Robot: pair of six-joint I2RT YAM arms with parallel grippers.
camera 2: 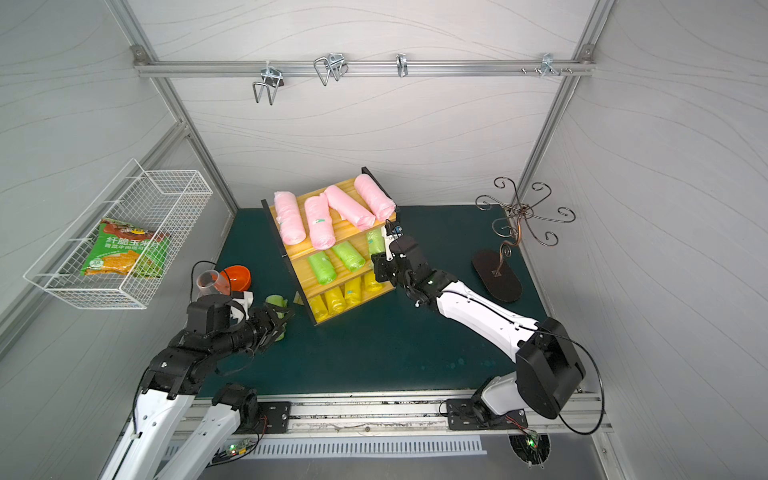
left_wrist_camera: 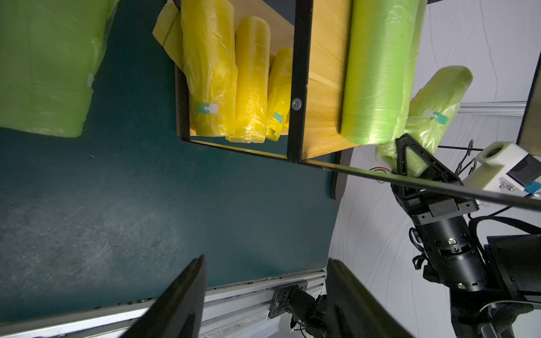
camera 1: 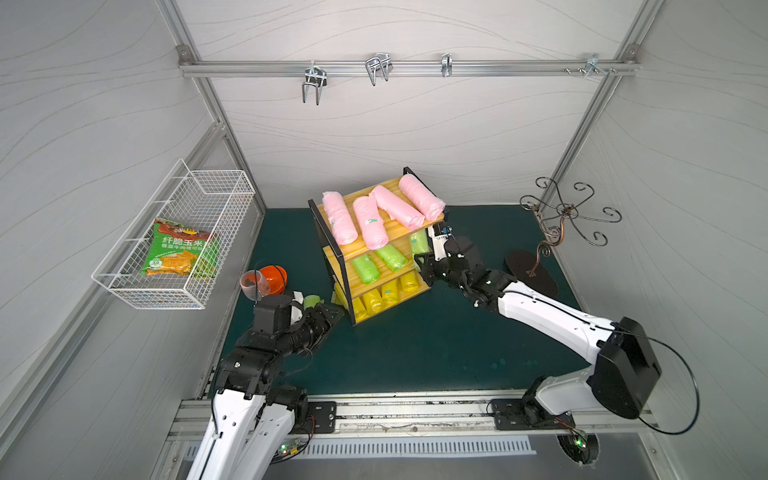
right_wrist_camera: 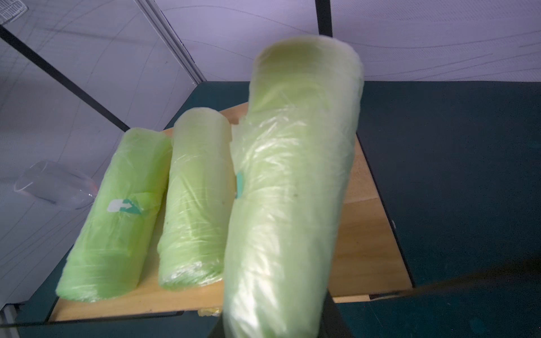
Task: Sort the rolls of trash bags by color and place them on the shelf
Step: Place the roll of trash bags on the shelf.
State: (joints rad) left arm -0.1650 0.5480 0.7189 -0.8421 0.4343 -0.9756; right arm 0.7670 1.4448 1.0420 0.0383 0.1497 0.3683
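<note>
The shelf point(camera 1: 401, 232) stands mid-table. Its top board holds several pink rolls point(camera 1: 370, 222), its middle board two lime green rolls point(camera 1: 365, 269), its bottom board several yellow rolls point(camera 1: 374, 300). My right gripper point(camera 1: 422, 257) is shut on a third green roll point(right_wrist_camera: 292, 190), which is tilted over the right end of the middle board point(right_wrist_camera: 360, 234) beside the two lying there. Another green roll point(camera 2: 276, 301) lies on the mat left of the shelf. My left gripper point(left_wrist_camera: 266, 260) is open right beside it, with nothing between its fingers.
A white wire basket point(camera 1: 137, 286) on the left wall holds a green-orange snack packet point(camera 1: 178, 249). An orange bowl point(camera 1: 274, 278) and a clear cup point(camera 1: 251, 282) sit behind my left arm. A curly metal hook stand point(camera 1: 561, 216) on an oval base occupies the back right.
</note>
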